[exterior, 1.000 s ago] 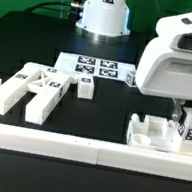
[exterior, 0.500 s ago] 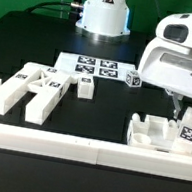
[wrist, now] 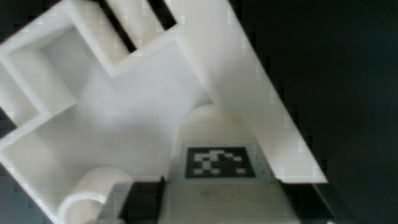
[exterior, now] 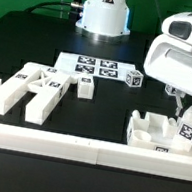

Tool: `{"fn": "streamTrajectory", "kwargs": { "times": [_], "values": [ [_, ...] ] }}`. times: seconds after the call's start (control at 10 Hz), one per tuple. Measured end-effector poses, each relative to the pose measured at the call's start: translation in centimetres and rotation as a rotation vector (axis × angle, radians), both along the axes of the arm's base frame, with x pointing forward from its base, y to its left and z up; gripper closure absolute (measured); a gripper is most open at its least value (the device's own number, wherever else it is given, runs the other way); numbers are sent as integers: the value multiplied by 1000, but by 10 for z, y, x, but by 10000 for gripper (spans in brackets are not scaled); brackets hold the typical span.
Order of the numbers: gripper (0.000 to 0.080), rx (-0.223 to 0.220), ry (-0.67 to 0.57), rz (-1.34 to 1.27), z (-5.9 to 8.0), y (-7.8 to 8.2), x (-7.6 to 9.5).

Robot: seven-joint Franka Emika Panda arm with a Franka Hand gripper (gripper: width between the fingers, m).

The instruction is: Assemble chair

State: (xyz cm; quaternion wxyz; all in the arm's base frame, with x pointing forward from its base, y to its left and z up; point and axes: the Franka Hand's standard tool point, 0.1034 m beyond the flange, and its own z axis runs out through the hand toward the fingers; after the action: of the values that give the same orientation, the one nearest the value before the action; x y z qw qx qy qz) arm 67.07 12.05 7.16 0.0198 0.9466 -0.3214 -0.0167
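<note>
The tool [exterior: 181,100] hangs at the exterior view's right, just over the part-built chair [exterior: 151,132] and closed on the post [exterior: 190,125] at that cluster's right end. From the outside camera I can't make out the fingers well enough, but the wrist camera gives me dark shapes right up against each side of the post [wrist: 217,150]. So the tool is gripping the post.

Against the frame from a second ago, the arm's big white head has turned almost in place. The little cube [exterior: 134,79], then half hidden behind the head, is now fully in sight beside the marker board [exterior: 89,67]. The post has turned and now leans, and the cluster under it has tipped slightly, but the loose pieces [exterior: 29,88] on the exterior view's left haven't shifted.

The chair is white, blocky plastic. The cluster on the right is a low piece with raised walls and a small tag on its front face, lying on the black surface [exterior: 123,107] just behind the long white rail [exterior: 85,150]. The post carries a black-and-white square tag facing the outside camera. In the wrist view I see that tag below a rounded white end, with an open-framed slab [wrist: 89,70] beyond it. The loose pieces are long bars and slabs lying together, well apart from the cluster, with a small tagged block [exterior: 85,90] between the two groups.
</note>
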Motion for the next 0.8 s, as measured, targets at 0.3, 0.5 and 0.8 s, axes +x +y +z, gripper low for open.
{"fn": "streamTrajectory", "kwargs": {
  "times": [0.3, 0.5, 0.8],
  "values": [
    [509, 1, -21, -291, 0, 2, 0],
    [509, 21, -42, -500, -1, 1, 3],
    [509, 36, -64, -709, -1, 1, 7]
  ]
}}
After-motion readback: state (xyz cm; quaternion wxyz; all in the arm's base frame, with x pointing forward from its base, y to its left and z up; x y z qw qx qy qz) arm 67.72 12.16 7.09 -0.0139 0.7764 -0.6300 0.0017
